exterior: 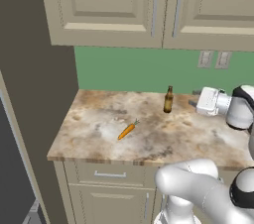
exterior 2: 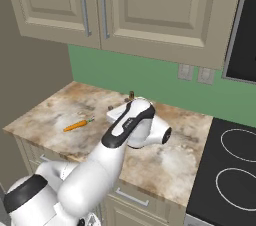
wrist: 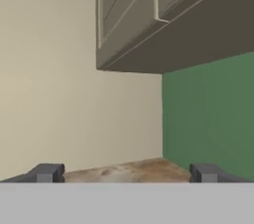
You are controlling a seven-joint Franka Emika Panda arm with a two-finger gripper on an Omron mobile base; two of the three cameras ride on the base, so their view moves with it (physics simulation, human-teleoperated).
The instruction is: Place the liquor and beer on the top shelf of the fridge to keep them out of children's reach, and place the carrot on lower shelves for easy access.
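We see a slim dark amber-brown glass beer bottle (exterior: 168, 100) standing upright on the mottled beige-and-brown stone counter (exterior: 99, 124), toward its back edge near the green wall (exterior: 129, 69). In the right base view only the top of the bottle (exterior 2: 131, 93) peeks above the arm's white hand. A small thin orange carrot with a short green stem (exterior: 127, 130) lies flat on the counter, well apart from the bottle and nearer the front edge; from the right base view it (exterior 2: 77, 125) lies to the left of the arm.

Our end effector (exterior: 192, 98) hovers above the counter just beside the bottle, on its right in the left base view, with the white hand pointing sideways toward the tall beige side panel at the counter's left end. In the hand view the two dark finger tips (wrist: 47, 172) stand far apart at the bottom corners, so the end effector (wrist: 126, 173) is spread wide, with nothing between its tips. Beyond them we see the counter surface, the beige panel, the green wall and the underside of the beige panelled upper cabinets (wrist: 149, 15).

Those cabinets (exterior: 149, 5) hang over the counter, and two pale wall sockets (exterior: 213, 59) sit on the green wall. A black cooktop with ring outlines (exterior 2: 235, 170) adjoins the counter's right end.
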